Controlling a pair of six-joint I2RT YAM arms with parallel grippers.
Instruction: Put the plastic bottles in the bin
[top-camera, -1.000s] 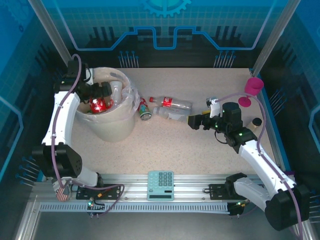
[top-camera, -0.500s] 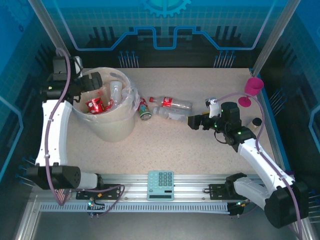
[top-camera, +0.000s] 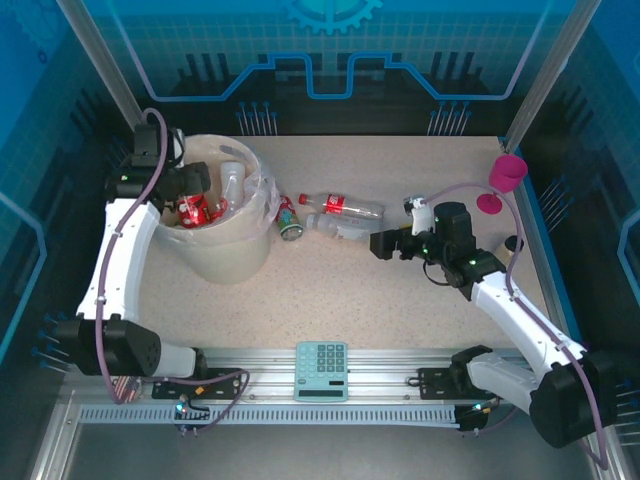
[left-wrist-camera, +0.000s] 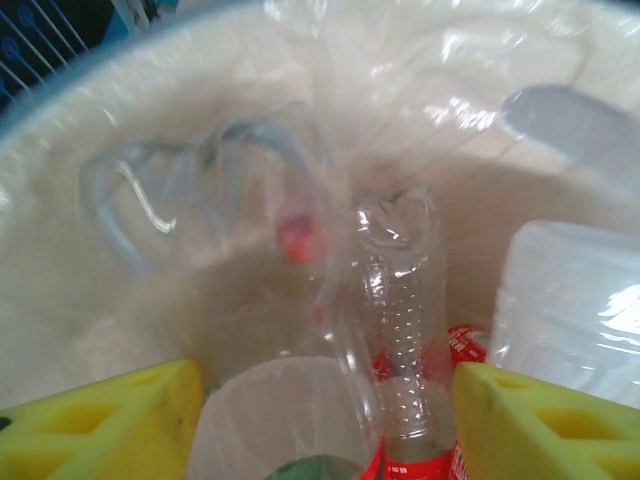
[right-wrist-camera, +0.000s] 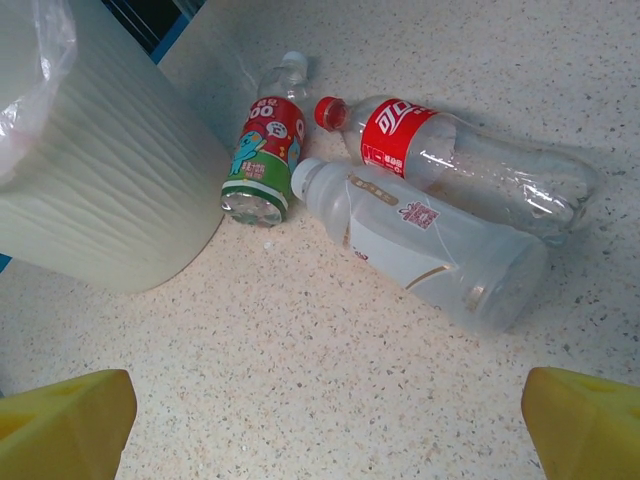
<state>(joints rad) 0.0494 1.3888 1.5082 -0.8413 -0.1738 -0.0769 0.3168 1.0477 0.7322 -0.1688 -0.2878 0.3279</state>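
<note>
The cream bin (top-camera: 226, 256), lined with a clear bag, stands at the back left with several red-labelled plastic bottles (top-camera: 200, 208) inside. My left gripper (top-camera: 190, 180) hangs over its left rim. In the left wrist view its yellow fingers (left-wrist-camera: 120, 425) stand apart above a clear bottle (left-wrist-camera: 400, 320) lying in the bin (left-wrist-camera: 60, 250). Three bottles lie on the table right of the bin: a green-and-red one (right-wrist-camera: 262, 160), a red-capped one (right-wrist-camera: 460, 160) and a whitish one (right-wrist-camera: 430, 245). My right gripper (top-camera: 378, 243) is open, just right of them, nothing between its fingers (right-wrist-camera: 70, 425).
A pink goblet (top-camera: 507, 180) stands at the back right corner, with a small dark-capped item (top-camera: 513, 243) near the right edge. A teal calculator (top-camera: 321, 370) lies on the front rail. Bare tabletop (top-camera: 330, 300) spreads in front of the bottles.
My left gripper swung out to the bin's left rim and came back over the bin, its jaws narrower now. The right gripper edged slightly left toward the lying bottles.
</note>
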